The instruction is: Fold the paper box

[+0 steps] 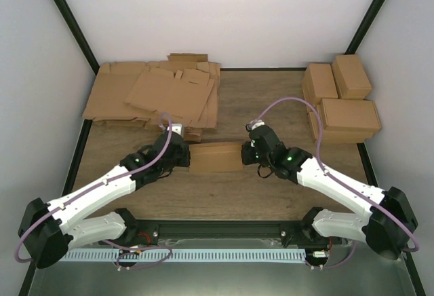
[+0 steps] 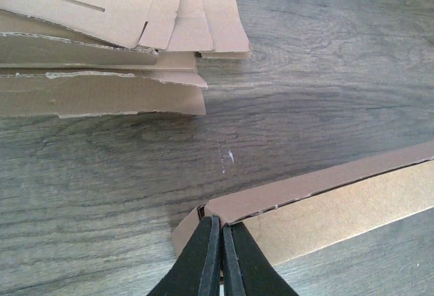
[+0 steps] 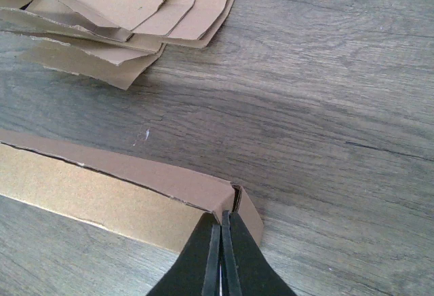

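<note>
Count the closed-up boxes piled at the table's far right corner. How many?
3 in plain sight: the back-left box, the back-right box tilted beside it, and the front box, the widest, nearer the arms. Another may lie hidden under them.

Grey-brown wood-grain table (image 1: 230, 194), thick heap of flat cardboard sheets (image 1: 156, 96) spread over its far left corner, closed brown boxes (image 1: 342, 99) piled far right, one shallow paper box (image 1: 215, 157) held up mid-table by both grippers
</note>
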You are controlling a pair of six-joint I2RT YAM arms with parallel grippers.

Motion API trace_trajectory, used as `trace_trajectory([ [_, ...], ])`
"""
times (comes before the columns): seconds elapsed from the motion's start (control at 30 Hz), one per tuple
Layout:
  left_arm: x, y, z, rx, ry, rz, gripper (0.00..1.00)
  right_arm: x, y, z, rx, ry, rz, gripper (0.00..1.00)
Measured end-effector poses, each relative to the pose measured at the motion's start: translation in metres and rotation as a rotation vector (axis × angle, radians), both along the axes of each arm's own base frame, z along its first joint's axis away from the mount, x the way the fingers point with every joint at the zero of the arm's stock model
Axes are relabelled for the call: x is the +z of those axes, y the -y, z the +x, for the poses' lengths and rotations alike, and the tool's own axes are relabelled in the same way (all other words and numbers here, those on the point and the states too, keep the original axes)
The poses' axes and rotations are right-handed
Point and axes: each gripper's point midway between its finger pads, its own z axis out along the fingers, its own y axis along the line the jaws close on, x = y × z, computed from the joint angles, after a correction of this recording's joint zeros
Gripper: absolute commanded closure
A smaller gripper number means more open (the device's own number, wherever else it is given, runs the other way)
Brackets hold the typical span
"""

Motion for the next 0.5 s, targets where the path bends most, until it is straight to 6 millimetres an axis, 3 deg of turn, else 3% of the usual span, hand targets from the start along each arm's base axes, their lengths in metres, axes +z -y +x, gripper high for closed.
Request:
trace_trajectory([
  [0.5, -0.0036, 0.0035, -0.0012, 0.030, 0.044, -0.060, 0.96, -0.0022, 0.0018, 0.0024, -0.013, 0.048, 0.032, 0.99],
])
